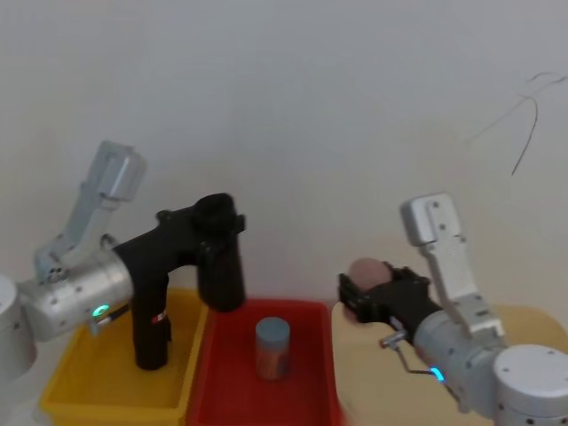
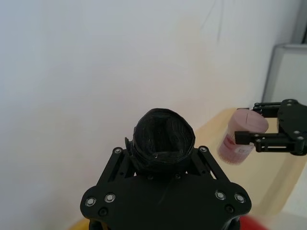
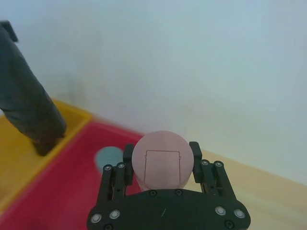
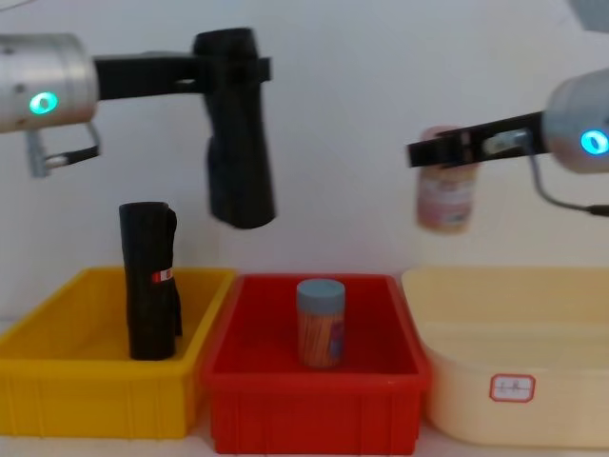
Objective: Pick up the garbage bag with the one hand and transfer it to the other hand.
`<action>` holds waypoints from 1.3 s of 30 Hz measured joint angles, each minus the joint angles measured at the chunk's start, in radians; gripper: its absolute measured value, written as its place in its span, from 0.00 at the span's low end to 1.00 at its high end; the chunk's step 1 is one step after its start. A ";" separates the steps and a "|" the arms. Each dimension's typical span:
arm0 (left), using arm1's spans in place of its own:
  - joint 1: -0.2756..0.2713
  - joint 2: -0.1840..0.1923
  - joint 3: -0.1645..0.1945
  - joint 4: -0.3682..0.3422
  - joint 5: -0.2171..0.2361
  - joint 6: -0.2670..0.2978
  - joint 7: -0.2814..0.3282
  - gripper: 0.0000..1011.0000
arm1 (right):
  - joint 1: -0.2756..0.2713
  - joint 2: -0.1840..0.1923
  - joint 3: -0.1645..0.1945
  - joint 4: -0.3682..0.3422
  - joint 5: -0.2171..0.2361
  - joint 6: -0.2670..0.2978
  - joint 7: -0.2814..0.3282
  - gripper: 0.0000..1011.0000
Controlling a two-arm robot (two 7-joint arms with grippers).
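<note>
Left claw (image 4: pixel 234 69) clamps the garbage bag (image 4: pixel 240 162) aloft over the red bin (image 4: pixel 314 411), right claw (image 4: pixel 440 149) clamps a pink jar (image 4: pixel 447 198).

Black garbage bag (image 4: pixel 240 162), near upright, in left claw (image 4: pixel 233 69)

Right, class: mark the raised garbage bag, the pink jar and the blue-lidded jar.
garbage bag (image 4: pixel 238 143): chest view, middle of the roll's side.
pink jar (image 3: pixel 160 165): right wrist view, centre of its round end.
blue-lidded jar (image 4: pixel 320 335): chest view, its body below the lid.
</note>
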 joint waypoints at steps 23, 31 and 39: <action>-0.327 -0.261 0.154 0.501 0.021 -0.114 -0.197 0.36 | -0.084 0.048 0.202 -0.040 -0.014 0.047 -0.086 0.65; -0.378 -0.322 0.168 0.618 -0.003 -0.133 -0.292 0.36 | -0.089 0.037 0.222 -0.013 -0.004 0.036 -0.084 0.65; -0.408 -0.373 0.168 0.702 -0.032 -0.157 -0.353 0.36 | -0.091 0.023 0.233 0.009 0.002 0.017 -0.075 0.65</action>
